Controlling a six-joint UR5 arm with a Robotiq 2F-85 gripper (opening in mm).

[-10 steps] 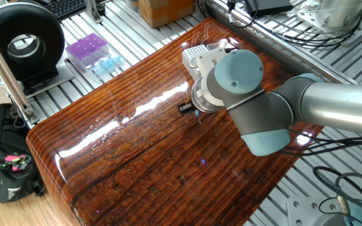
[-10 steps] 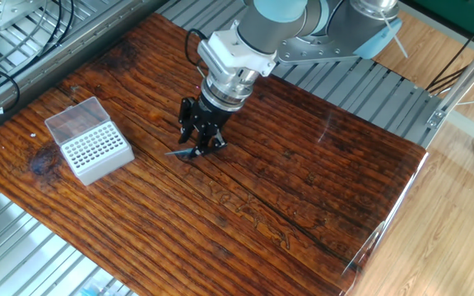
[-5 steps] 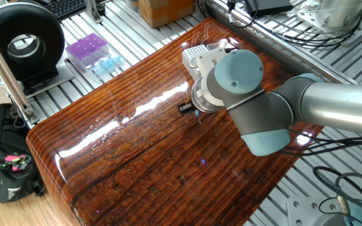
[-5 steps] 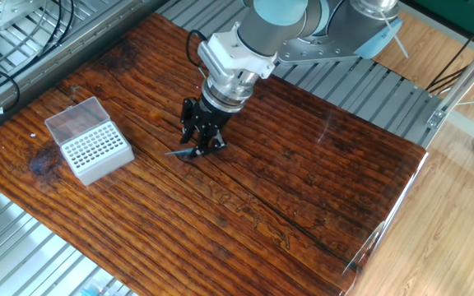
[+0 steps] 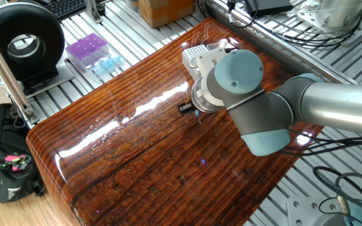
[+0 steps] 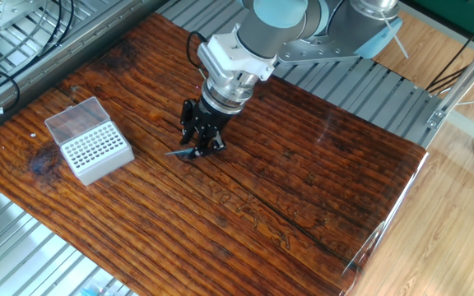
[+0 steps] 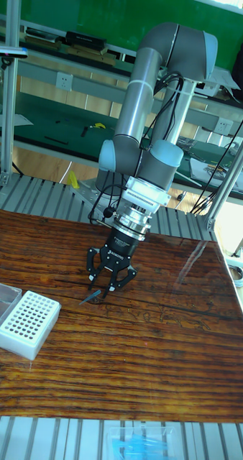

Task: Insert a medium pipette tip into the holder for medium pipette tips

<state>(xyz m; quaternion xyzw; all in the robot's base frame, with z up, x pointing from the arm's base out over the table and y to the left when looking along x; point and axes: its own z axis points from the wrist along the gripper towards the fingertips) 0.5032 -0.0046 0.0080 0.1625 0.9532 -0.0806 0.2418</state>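
Barely anything has moved since the frame a second ago: the gripper (image 6: 198,148) is in the same place in the other fixed view.

Right now we've got the medium pipette tip (image 6: 179,152) pinched between the fingertips, sticking out sideways toward the left of the frame, pointy end away from the jaws. The tall fixed view shows the same thing: the gripper (image 7: 108,284) is closed on the tip (image 7: 90,297), which hangs at a slant just above the wooden table (image 6: 303,189). From the one fixed view the arm blocks most of it, so no help there.

The holder for medium pipette tips (image 6: 95,153) sits at left centre of the other fixed view, well apart from the gripper, clear lid (image 6: 75,117) flipped open behind it and the hole grid exposed. In the tall fixed view it's at lower left (image 7: 28,323).

So as far as we can tell, the pick-up isn't done yet. Still left: finish picking up the tip, carry it over, get it upright with the point down, line it up with a hole and push it in.
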